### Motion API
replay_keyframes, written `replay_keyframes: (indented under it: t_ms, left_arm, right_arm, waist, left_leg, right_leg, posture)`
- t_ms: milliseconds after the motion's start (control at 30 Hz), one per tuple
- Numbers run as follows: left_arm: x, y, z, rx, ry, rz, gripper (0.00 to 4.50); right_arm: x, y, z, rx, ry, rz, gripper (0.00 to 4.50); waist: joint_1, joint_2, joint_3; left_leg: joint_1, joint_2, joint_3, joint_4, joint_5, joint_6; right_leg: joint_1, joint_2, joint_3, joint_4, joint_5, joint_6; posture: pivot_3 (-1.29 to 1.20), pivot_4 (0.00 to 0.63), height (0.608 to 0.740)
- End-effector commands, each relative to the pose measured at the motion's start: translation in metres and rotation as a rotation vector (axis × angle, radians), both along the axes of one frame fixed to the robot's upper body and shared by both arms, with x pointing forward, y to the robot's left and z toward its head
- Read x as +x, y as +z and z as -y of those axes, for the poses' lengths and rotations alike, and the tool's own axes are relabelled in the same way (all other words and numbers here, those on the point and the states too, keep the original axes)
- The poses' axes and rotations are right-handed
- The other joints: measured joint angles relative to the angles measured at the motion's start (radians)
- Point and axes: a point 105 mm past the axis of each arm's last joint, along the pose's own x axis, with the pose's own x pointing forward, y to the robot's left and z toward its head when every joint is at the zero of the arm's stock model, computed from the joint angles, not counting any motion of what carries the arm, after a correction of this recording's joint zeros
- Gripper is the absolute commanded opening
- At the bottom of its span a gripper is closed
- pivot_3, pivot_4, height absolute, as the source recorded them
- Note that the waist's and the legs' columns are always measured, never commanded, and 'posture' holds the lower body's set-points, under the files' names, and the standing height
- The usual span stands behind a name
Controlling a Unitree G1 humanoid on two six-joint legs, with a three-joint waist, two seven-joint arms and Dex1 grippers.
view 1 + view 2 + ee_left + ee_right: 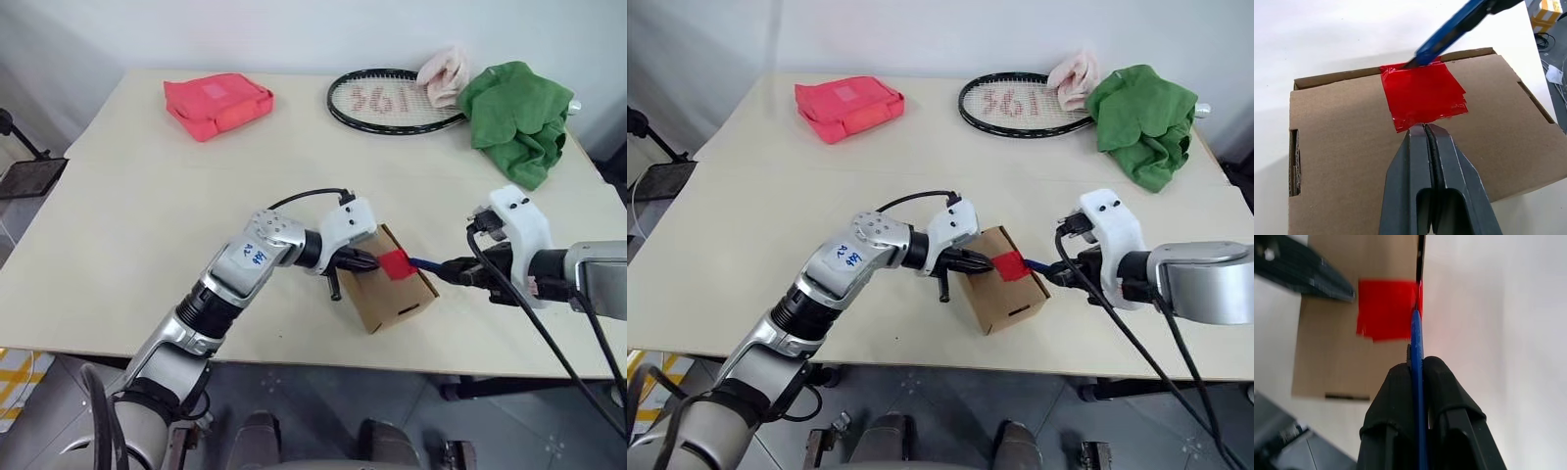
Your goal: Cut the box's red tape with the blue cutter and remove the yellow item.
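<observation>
The brown cardboard box (390,292) lies near the table's front edge with its lid closed and the red tape (396,263) stuck over the lid seam. My left gripper (1425,128) is shut, with its tips resting on the lid just beside the tape. My right gripper (1417,363) is shut on the blue cutter (1416,335), whose tip meets the tape at the lid's edge (1411,64). The yellow item is hidden.
A pink-red pouch (217,104) lies at the back left of the table (147,225). A racket (392,99), a pale cloth (443,73) and a green cloth (517,117) sit at the back right. A black stand (27,162) is off the table's left side.
</observation>
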Motion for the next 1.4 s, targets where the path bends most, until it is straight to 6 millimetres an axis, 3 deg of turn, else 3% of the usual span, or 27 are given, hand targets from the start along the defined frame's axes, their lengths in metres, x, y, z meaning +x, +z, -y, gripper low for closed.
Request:
replay_keyframes:
  t_ms: [33,267,500,633,800,933,967,1100,1200,1333,1400]
  left_arm:
    - [-0.002,-0.026,0.000,0.070,0.012,-0.065,0.02]
    - [-0.003,-0.028,0.001,0.069,0.006,-0.065,0.02]
    - [0.002,-0.019,-0.009,0.028,-0.019,-0.025,0.02]
    - [0.004,-0.002,-0.013,-0.055,-0.038,-0.001,0.02]
    - [0.005,0.021,-0.018,-0.162,-0.077,0.037,0.02]
    - [0.005,0.041,-0.028,-0.266,-0.104,0.069,0.02]
    - [0.006,0.042,-0.029,-0.271,-0.103,0.071,0.02]
    - [0.003,0.049,-0.039,-0.313,-0.115,0.093,0.02]
    - [-0.001,0.050,-0.063,-0.310,-0.110,0.085,0.02]
    - [-0.003,0.045,-0.095,-0.308,-0.038,0.069,0.02]
    - [-0.003,0.042,-0.105,-0.319,0.001,0.059,0.00]
  right_arm:
    - [-0.016,-0.007,-0.001,-0.025,0.058,-0.080,0.08]
    - [-0.036,0.001,0.006,-0.050,0.118,-0.157,0.08]
    - [-0.035,0.064,0.014,-0.003,0.126,-0.029,0.08]
    - [-0.016,0.077,0.033,0.055,-0.002,0.106,0.08]
    - [0.010,0.072,0.054,0.150,-0.094,0.334,0.08]
    - [0.035,0.025,0.102,0.148,-0.262,0.453,0.08]
    - [0.037,0.020,0.107,0.135,-0.266,0.480,0.08]
    - [0.048,-0.036,0.139,0.003,-0.290,0.464,0.08]
    - [0.053,-0.073,0.155,-0.033,-0.316,0.457,0.08]
    - [0.057,-0.091,0.160,0.037,-0.339,0.457,0.08]
    - [0.059,-0.089,0.161,0.061,-0.336,0.487,0.80]
  waist:
    - [0.003,0.000,0.000]
    - [0.008,0.001,-0.001]
    - [0.005,0.001,-0.001]
    - [0.005,0.001,0.000]
    - [0.005,0.000,0.000]
    - [0.012,0.000,0.000]
    - [0.011,0.002,0.001]
    - [-0.002,0.008,-0.059]
    - [-0.029,0.010,-0.076]
    - [-0.066,0.018,-0.088]
    - [-0.075,0.019,-0.088]
  left_leg:
    - [0.000,0.000,0.000,0.000,0.000,0.000]
    - [0.000,0.000,0.000,0.001,0.000,0.000]
    - [0.000,0.000,0.000,0.002,0.000,0.000]
    - [0.000,0.000,0.000,0.002,0.000,0.000]
    - [-0.001,0.000,0.000,0.003,0.000,0.000]
    - [-0.003,0.000,0.000,0.003,0.000,0.000]
    - [-0.003,0.000,0.000,0.003,0.000,0.000]
    - [-0.001,-0.001,0.003,0.002,0.000,0.000]
    - [0.001,0.000,0.003,-0.005,0.001,-0.001]
    - [0.003,0.000,0.003,-0.005,0.001,-0.001]
    - [0.005,0.000,0.003,-0.007,0.001,-0.001]
  right_leg:
    - [0.000,0.000,0.000,0.000,0.000,0.000]
    - [0.000,0.000,0.000,0.000,0.000,0.000]
    - [0.000,0.000,0.000,0.000,0.000,-0.001]
    - [0.000,0.000,0.000,0.000,0.000,-0.001]
    - [-0.001,0.000,0.000,0.001,0.001,-0.001]
    - [-0.001,0.000,0.000,0.001,0.001,0.000]
    - [-0.001,0.000,0.000,0.001,0.001,0.001]
    - [-0.001,-0.001,-0.001,-0.001,0.003,0.003]
    - [0.002,-0.001,-0.005,-0.007,0.003,0.003]
    - [0.004,-0.001,-0.004,-0.007,0.003,0.003]
    - [0.005,-0.001,-0.004,-0.006,0.003,0.003]
  posture:
    - [0.00,0.150,0.740]
    - [0.00,0.150,0.740]
    - [0.00,0.150,0.740]
    - [0.00,0.150,0.740]
    - [0.00,0.150,0.740]
    - [0.00,0.150,0.740]
    - [0.00,0.000,0.740]
    - [0.00,0.000,0.740]
    - [0.00,0.000,0.740]
    - [0.00,0.000,0.740]
    - [0.00,0.000,0.740]
